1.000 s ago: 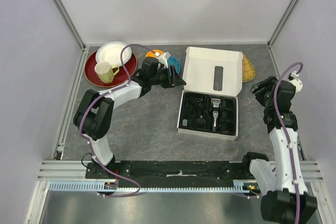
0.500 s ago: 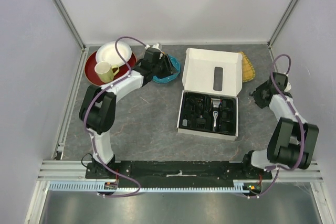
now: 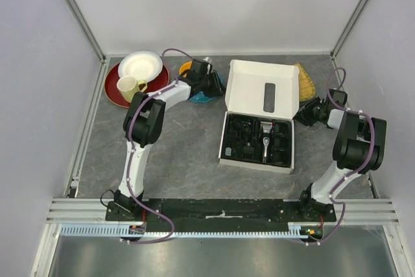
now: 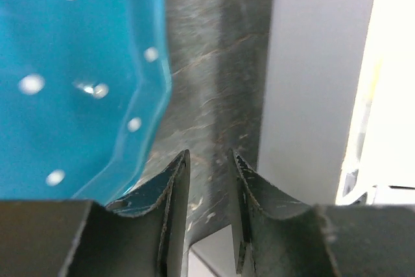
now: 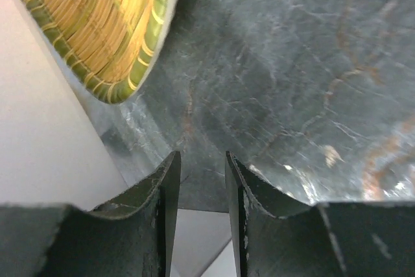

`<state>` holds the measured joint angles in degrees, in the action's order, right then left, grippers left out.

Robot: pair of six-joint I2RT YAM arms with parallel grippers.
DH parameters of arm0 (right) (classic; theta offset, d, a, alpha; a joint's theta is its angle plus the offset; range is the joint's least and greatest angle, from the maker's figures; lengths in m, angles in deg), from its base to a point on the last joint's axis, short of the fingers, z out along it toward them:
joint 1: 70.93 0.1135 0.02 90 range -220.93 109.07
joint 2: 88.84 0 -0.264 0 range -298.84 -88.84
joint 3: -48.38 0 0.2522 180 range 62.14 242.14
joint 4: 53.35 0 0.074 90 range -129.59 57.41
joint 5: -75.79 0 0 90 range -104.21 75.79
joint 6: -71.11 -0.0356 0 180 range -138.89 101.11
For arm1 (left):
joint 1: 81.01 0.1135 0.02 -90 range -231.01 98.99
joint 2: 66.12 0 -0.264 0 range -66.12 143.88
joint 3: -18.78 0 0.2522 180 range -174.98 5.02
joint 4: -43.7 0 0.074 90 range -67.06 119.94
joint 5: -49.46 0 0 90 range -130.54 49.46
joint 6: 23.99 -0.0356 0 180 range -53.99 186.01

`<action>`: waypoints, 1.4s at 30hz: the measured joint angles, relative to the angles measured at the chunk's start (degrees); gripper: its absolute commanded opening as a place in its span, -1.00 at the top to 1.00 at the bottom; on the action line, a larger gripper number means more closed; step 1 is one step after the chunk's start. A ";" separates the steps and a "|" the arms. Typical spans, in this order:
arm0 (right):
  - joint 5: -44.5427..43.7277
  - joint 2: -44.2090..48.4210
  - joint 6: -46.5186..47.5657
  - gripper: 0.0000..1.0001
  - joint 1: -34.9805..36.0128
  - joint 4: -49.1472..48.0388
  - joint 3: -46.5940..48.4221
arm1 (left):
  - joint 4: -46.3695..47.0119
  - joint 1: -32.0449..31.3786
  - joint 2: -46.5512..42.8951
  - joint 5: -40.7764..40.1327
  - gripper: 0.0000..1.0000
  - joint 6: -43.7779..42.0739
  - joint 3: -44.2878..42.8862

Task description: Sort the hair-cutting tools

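The clipper (image 3: 268, 139) and comb attachments (image 3: 243, 135) lie in the box's black tray (image 3: 225, 138). Both hands flank the box, empty: left hand (image 4: 207, 189) and right hand (image 5: 201, 189) each slightly apart. Both should probably close in on the sides of the lid first, then swing it up to shut the box.

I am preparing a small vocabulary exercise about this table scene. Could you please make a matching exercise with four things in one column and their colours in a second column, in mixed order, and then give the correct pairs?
Things:
1. mug
2. bowl near the left tool
3. box lid
4. woven basket near the right tool

Colours:
A. white
B. straw yellow with green rim
C. pale yellow
D. teal blue

Pairs: 1-C, 2-D, 3-A, 4-B
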<state>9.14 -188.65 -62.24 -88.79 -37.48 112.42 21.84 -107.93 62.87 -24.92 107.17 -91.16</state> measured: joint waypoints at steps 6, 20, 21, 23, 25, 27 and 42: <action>7.28 -2.05 -2.05 0.13 -0.11 -5.97 0.00 | 0.90 0.09 4.00 7.91 0.33 -0.11 -5.62; 13.29 8.44 -3.82 0.10 -0.57 -11.30 -0.35 | 11.65 0.17 -2.36 17.86 0.34 -1.09 6.67; 13.40 9.11 -3.78 0.10 -0.57 -11.23 -0.57 | 12.15 0.17 -3.56 18.05 0.34 -1.16 7.78; 13.70 10.86 -3.52 0.10 -0.57 -10.75 -1.29 | 14.03 0.17 -6.62 18.18 0.34 -1.46 10.56; 13.73 12.92 -3.15 0.11 -0.52 -9.90 -2.16 | 15.74 0.17 -9.99 18.56 0.34 -1.81 13.22; 13.31 15.63 -2.80 0.11 -0.50 -9.01 -3.39 | 17.62 0.17 -13.29 19.02 0.34 -2.19 15.65; -3.41 34.88 4.20 0.00 -0.24 6.12 -6.14 | 11.78 -0.15 -29.59 -1.22 0.33 -3.21 28.30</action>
<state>5.73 -153.76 -58.04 -89.04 -31.36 106.28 33.62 -108.08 33.28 -26.15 103.96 -62.86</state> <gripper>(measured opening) 0.497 0.334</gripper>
